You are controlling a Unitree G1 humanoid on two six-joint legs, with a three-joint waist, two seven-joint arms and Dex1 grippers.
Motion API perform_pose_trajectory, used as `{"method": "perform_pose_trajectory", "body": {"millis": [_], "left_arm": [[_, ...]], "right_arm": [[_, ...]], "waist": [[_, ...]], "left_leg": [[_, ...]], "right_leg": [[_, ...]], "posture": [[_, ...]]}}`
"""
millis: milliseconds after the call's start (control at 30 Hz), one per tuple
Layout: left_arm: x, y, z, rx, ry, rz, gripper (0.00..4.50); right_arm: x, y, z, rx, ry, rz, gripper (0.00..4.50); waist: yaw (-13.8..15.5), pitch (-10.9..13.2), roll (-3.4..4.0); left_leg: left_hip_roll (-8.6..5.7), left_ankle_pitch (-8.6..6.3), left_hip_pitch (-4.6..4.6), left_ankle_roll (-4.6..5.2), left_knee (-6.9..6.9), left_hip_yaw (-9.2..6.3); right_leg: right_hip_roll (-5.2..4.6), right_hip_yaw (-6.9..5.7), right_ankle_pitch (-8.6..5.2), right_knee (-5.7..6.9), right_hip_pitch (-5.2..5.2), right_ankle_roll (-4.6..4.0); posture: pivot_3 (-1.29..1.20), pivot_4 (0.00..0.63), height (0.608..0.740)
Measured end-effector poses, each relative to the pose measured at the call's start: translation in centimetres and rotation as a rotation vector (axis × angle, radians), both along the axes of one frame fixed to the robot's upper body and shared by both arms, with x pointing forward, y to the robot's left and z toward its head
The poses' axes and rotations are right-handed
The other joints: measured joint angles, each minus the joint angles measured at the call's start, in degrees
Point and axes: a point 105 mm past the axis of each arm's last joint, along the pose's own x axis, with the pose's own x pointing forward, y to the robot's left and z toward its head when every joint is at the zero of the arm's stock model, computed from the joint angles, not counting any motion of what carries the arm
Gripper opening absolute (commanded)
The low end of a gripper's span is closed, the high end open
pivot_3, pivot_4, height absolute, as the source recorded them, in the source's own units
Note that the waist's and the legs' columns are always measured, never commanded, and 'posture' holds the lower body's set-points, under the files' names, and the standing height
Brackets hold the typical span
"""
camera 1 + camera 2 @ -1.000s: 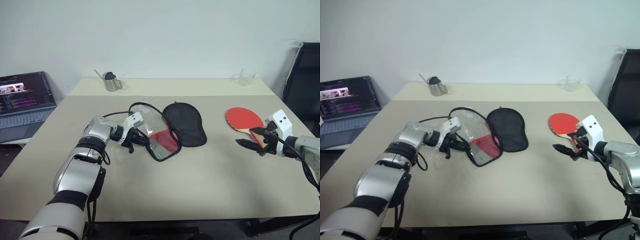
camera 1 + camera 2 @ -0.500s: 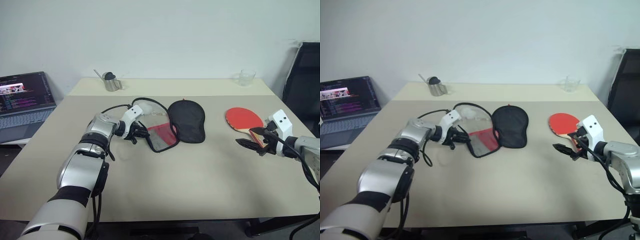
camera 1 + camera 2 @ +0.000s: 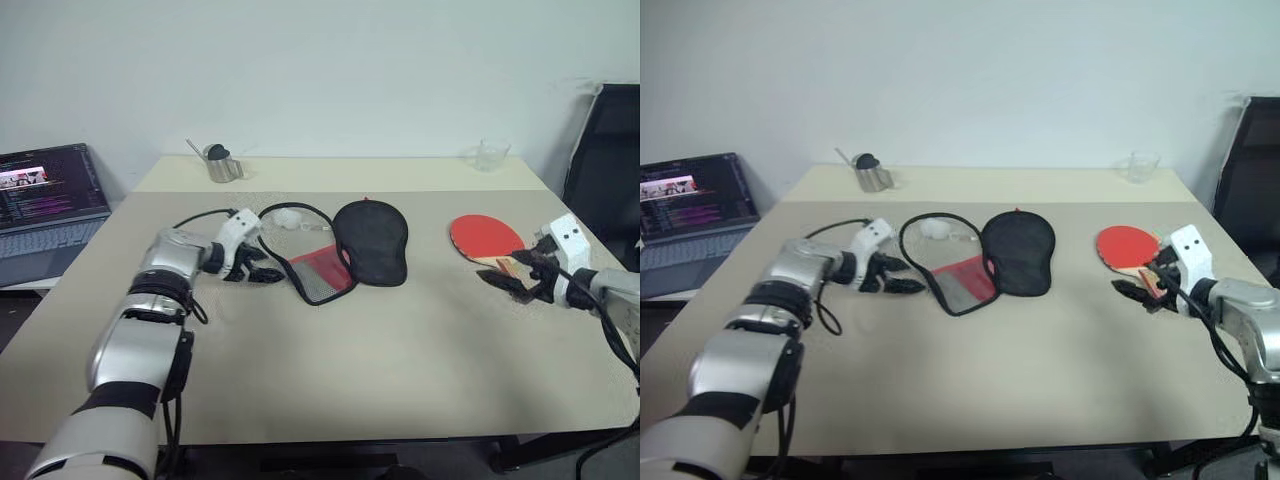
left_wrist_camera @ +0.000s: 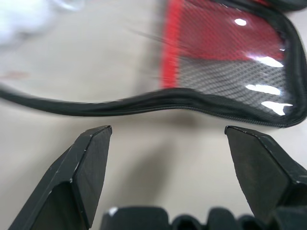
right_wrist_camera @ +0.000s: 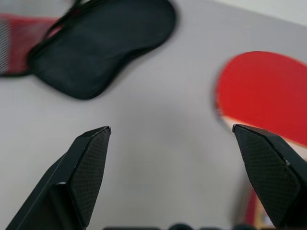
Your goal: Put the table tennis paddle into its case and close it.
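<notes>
The case [image 3: 340,248] is lying unzipped mid-surface [image 3: 380,350] beside the left gripper [image 3: 258,268], the table tennis paddle [image 3: 487,238] by the right gripper [image 3: 518,279], both jaws gaping empty.

One table tennis paddle [image 3: 487,238], one case [image 3: 342,248] (lying open in two halves, one black, one red-panelled mesh), one laptop [image 3: 48,203], one metal cup [image 3: 224,165], one clear glass [image 3: 491,155], one black chair [image 3: 608,170], one table [image 3: 400,360].
</notes>
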Motion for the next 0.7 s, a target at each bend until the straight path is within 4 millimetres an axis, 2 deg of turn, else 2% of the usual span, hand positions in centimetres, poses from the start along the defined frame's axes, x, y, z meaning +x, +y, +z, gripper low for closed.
{"method": "perform_pose_trajectory", "body": {"millis": [133,233,333,433,567,700], "left_arm": [[-0.9,0.3,1.9,-0.014,-0.058,-0.083,4.12],[-2.5,0.8,2.3,-0.021,-0.060,-0.167,4.12],[-3.6,0.6,2.7,-0.061,-0.062,-0.225,4.12],[-4.7,-0.2,3.5,-0.086,-0.083,-0.293,4.12],[-6.1,-1.6,3.3,-0.110,-0.079,-0.371,4.12],[-6.8,-2.8,3.2,-0.142,-0.068,-0.401,4.12]], "right_arm": [[1.4,-3.0,0.1,0.075,0.000,-0.253,4.50],[1.7,-3.9,-2.3,0.085,0.064,-0.357,4.50],[1.9,-3.6,-4.6,0.120,0.131,-0.380,4.50],[2.2,-2.7,-5.1,0.150,0.146,-0.358,4.50],[2.6,-2.3,-5.1,0.175,0.153,-0.351,4.50],[3.2,-2.3,-7.0,0.169,0.222,-0.403,4.50]], "waist": [[0.1,0.0,0.00],[0.1,0.0,0.00],[0.1,0.0,0.01],[0.1,0.0,0.01],[0.0,0.0,0.01],[0.0,0.0,0.01]], "left_leg": [[0.01,0.01,-0.02,0.00,-0.05,-0.02],[0.00,0.00,-0.03,0.00,-0.16,0.00],[-0.01,0.00,-0.06,0.01,-0.17,0.00],[-0.01,0.00,-0.05,0.01,-0.15,-0.01],[0.00,0.01,-0.03,0.02,-0.13,-0.03],[0.00,0.03,0.00,0.05,-0.13,0.00]], "right_leg": [[-0.02,0.05,0.02,-0.03,-0.01,-0.05],[-0.02,0.09,0.02,-0.06,-0.04,-0.07],[-0.02,0.10,0.02,-0.03,-0.07,-0.07],[-0.02,0.11,0.02,-0.03,-0.06,-0.07],[-0.01,0.09,0.02,0.00,-0.04,-0.07],[0.01,0.12,0.04,0.01,-0.04,-0.10]], "posture": [[0.00,0.150,0.740],[0.00,0.150,0.740],[0.00,0.150,0.740],[0.00,0.150,0.740],[0.00,0.150,0.740],[0.00,0.150,0.740]]}}
